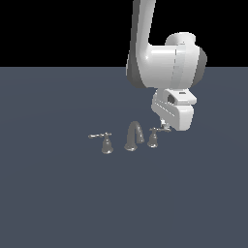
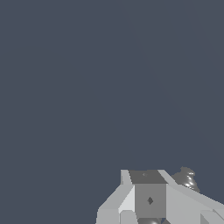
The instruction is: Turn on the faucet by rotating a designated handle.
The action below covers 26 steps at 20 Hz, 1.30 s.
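The faucet's arched spout (image 1: 134, 135) stands on the grey floor between two small metal handles. The handle (image 1: 153, 138) on the exterior view's right has a thin lever (image 1: 162, 130) pointing right and slightly up. My gripper (image 1: 164, 124) hangs right over that lever's outer end, fingertips at or touching it; whether they touch is not clear. In the wrist view the fingers (image 2: 150, 200) sit pressed together, shut on nothing, with a shiny bit of the handle (image 2: 186, 178) beside them.
The twin handle (image 1: 106, 144) stands to the exterior view's left of the spout, its lever pointing left. The arm's white wrist (image 1: 169, 63) towers above the right handle. A flat dark grey floor (image 1: 58, 193) surrounds the set.
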Available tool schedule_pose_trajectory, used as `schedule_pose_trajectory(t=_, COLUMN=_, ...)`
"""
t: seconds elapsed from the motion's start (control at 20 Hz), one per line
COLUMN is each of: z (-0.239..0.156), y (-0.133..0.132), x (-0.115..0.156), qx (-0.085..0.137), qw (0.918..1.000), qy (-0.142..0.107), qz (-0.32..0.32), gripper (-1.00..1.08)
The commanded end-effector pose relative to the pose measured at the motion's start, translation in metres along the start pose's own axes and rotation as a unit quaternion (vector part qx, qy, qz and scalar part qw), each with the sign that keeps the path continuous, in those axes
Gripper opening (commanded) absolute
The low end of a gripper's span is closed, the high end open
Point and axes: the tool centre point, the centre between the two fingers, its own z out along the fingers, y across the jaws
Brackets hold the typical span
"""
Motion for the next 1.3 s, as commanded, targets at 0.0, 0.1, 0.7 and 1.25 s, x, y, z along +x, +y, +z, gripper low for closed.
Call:
schedule_pose_trajectory(t=0.0, z=0.0, y=0.012, x=-0.001, qx=-0.004, qw=1.0, qy=-0.001, qz=0.002, gripper=-1.0)
schedule_pose_trajectory(t=0.1, z=0.0, y=0.019, x=-0.002, qx=-0.005, qw=1.0, qy=-0.001, qz=0.003, gripper=-1.0)
schedule_pose_trajectory(t=0.7, z=0.0, y=0.039, x=-0.015, qx=-0.001, qw=1.0, qy=0.001, qz=0.002, gripper=-1.0)
schedule_pose_trajectory(t=1.25, z=-0.001, y=0.064, x=-0.043, qx=-0.006, qw=1.0, qy=-0.001, qz=0.006, gripper=-1.0)
